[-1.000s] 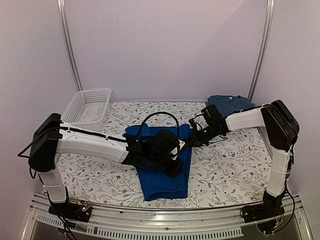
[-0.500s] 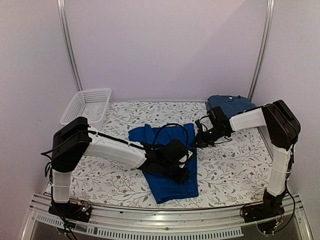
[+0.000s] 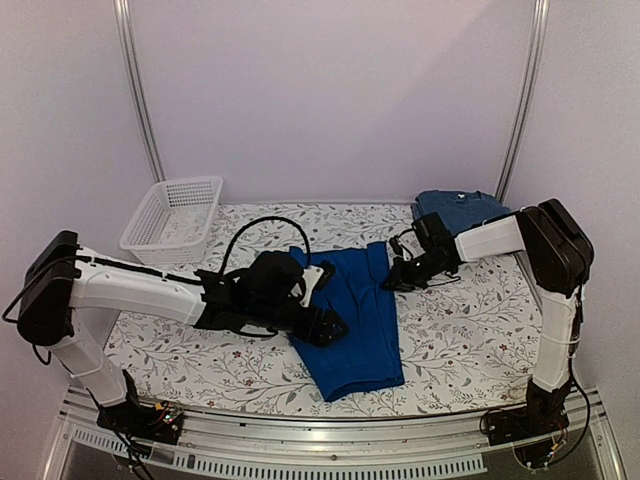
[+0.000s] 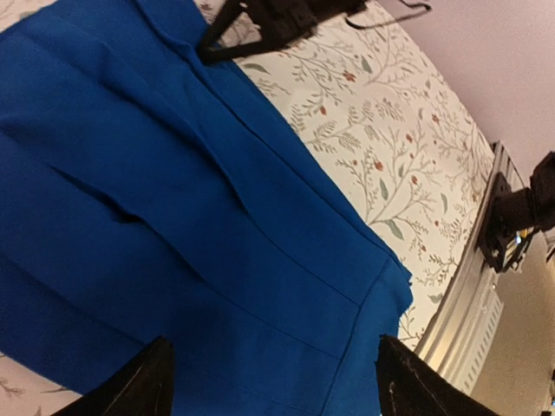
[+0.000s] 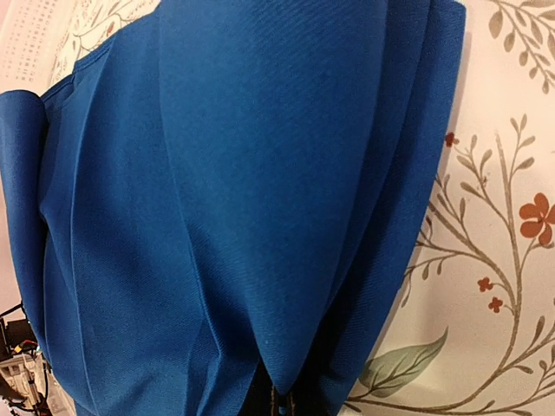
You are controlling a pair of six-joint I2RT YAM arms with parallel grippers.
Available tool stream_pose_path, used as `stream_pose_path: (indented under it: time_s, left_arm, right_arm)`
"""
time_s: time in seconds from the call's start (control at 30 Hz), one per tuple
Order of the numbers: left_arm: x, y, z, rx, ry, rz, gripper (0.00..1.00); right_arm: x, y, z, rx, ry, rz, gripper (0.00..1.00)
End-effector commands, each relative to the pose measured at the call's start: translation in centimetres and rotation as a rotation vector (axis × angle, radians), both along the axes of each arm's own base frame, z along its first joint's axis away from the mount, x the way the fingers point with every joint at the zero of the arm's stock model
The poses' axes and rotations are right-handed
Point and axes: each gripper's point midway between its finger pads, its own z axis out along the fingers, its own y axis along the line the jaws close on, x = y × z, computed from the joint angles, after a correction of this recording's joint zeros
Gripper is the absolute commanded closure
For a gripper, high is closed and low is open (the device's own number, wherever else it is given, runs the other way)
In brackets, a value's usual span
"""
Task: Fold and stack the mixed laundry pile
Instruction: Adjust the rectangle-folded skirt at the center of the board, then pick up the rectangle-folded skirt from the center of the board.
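From above, a bright royal-blue fabric garment lies spread flat in the middle of the floral-patterned worktop. The left end effector sits over its left edge, and the right end effector meets its far right corner. A folded dark navy T-shirt rests at the far right.

In the left wrist view, the fingertips stand wide apart above the garment, gripping nothing.

In the right wrist view, the end effector is closed, pinching gathered blue fabric.
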Motion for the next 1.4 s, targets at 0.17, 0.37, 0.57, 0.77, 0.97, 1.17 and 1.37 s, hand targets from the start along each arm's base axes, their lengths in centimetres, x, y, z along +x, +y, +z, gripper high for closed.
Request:
stream_pose_path:
  time_s: [0.17,0.37,0.57,0.77,0.97,1.17,1.37]
  left_arm:
    - [8.8,7.8,-5.9,0.032,0.105,0.291,0.38]
    - [14.4,11.1,-8.7,0.094,0.129,0.369,0.54]
    - [18.0,14.0,-9.4,0.106,0.119,0.384,0.57]
    - [15.3,13.1,-1.2,0.08,-0.135,0.294,0.04]
    - [8.4,9.7,3.6,0.115,-0.35,0.162,0.0]
    - [0.0,6.0,0.9,0.314,-0.452,-0.056,0.0]
    - [-5.6,3.8,-2.6,0.497,-0.562,-0.236,0.0]
  right_arm:
    - [0.0,-1.9,-4.3,-0.087,0.062,-0.055,1.0]
    - [0.4,-1.3,-4.1,-0.062,0.077,-0.048,1.0]
    - [1.0,-1.9,-1.7,-0.053,0.056,-0.065,0.79]
    - [1.9,-3.9,5.1,-0.022,-0.068,-0.085,0.5]
    - [0.2,-0.4,13.8,0.143,-0.256,0.116,0.41]
    - [-4.7,7.3,15.0,0.249,-0.233,0.418,0.46]
    - [-9.1,13.0,11.4,0.269,-0.139,0.6,0.52]
